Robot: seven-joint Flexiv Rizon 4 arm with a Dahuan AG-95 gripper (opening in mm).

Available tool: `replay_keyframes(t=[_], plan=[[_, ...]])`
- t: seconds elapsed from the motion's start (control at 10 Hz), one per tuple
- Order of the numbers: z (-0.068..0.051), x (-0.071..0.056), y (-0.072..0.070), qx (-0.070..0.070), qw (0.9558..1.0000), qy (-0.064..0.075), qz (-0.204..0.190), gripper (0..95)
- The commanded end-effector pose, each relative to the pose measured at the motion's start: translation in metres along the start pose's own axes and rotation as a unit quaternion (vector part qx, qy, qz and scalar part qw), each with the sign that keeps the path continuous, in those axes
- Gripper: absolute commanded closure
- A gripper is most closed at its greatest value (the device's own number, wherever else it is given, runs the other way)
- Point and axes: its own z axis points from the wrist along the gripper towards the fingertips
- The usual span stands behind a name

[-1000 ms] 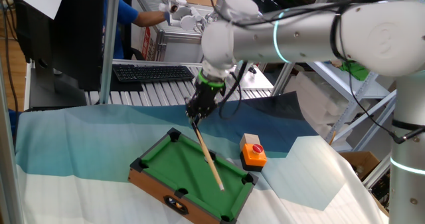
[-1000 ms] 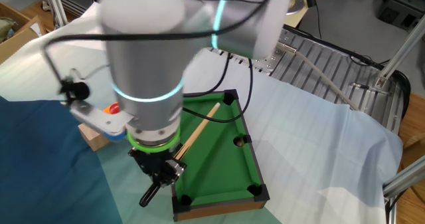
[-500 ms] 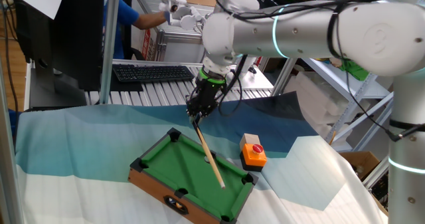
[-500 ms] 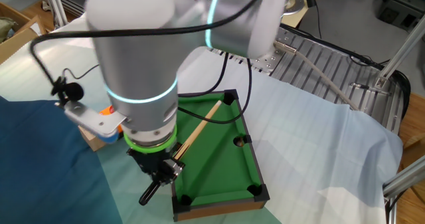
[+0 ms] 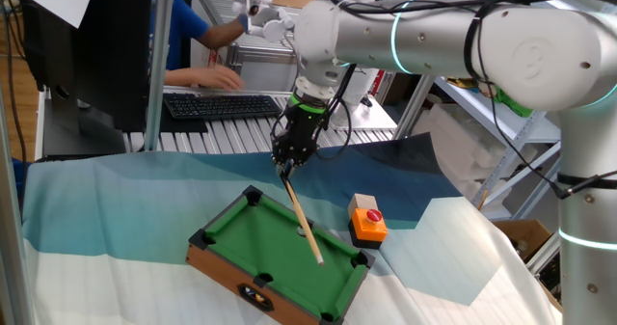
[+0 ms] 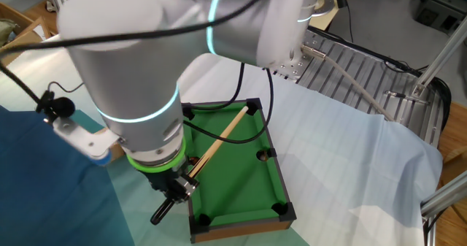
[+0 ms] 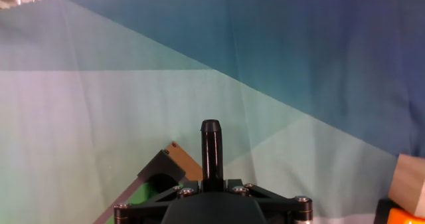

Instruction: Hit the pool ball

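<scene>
Pinches the cue stick (image 5: 305, 221) near its black butt end between the fingers of the gripper (image 5: 289, 161), pressed tight on the shaft. Holds it slanting down across the small pool table (image 5: 227, 267), with the tip low over the green felt, close to a corner pocket. Cannot pick out the pool ball in any view: too small, or hidden behind the arm; only dark pocket holes show on the green. Shows an orange button box (image 5: 367, 224) just beside the table, on a blue and white cloth (image 5: 96, 209). Looks to have grasp and rough aim done. Leaves the stroke itself: a push along the stick's line into the ball.
</scene>
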Motion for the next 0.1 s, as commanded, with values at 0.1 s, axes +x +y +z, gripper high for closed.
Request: replay_keyframes(t=[0.1], plan=[[-0.0046,0.0019,-0.0013,-0.003,0.9998,0.008,0.019,95.0]])
